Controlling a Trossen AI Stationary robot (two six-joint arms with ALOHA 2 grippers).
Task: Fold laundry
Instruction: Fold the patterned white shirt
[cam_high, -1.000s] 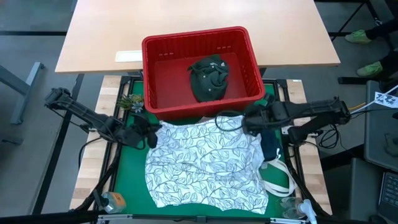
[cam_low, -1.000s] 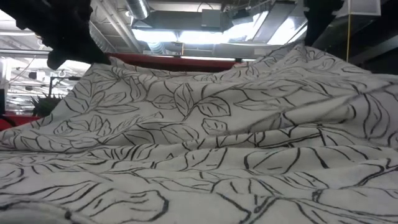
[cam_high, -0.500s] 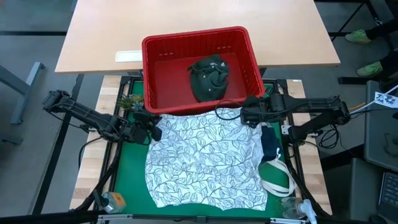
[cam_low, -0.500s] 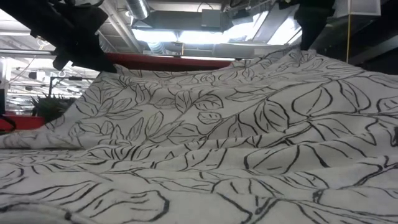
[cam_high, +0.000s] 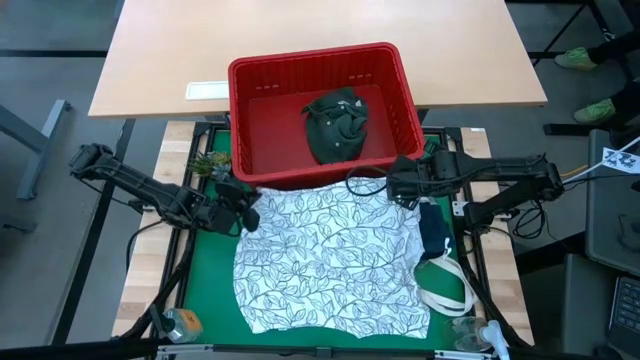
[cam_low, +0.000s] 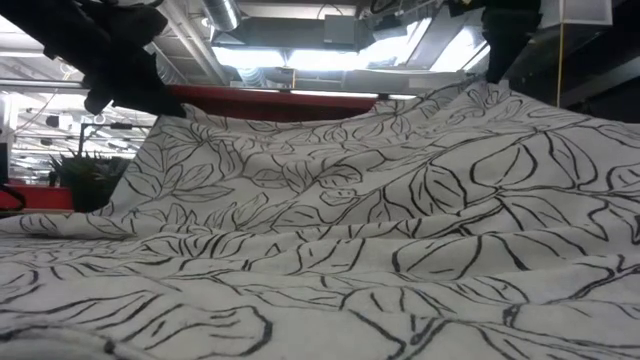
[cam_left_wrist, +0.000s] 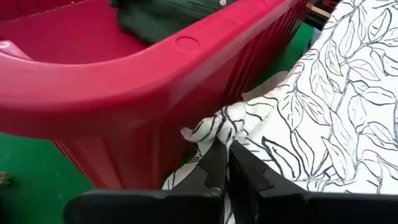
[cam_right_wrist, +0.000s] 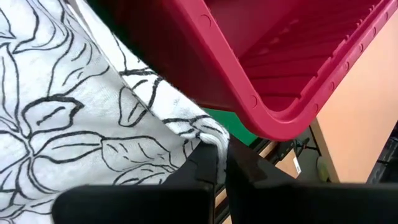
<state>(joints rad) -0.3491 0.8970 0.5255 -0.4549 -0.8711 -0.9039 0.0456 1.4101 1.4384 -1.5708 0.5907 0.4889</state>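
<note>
Left pincer (cam_high: 245, 213) clamped on one corner of the white leaf-print cloth garment (cam_high: 335, 262), right pincer (cam_high: 395, 186) clamped on the other. Spread flat across the green surface (cam_high: 205, 275), just beside the red slotted plastic basket (cam_high: 262, 72).

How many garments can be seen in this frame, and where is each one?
3. The leaf-print garment is spread on the green mat, its far corners pinched by the left gripper and right gripper; a dark olive one in the red basket; a navy one on the mat, beside the leaf-print one. Others may be hidden.

the leaf-print cloth (cam_low: 380, 230) fills the low view, hiding the worktop. the red basket (cam_low: 280, 100) shows only as a strip at upper centre.
</note>
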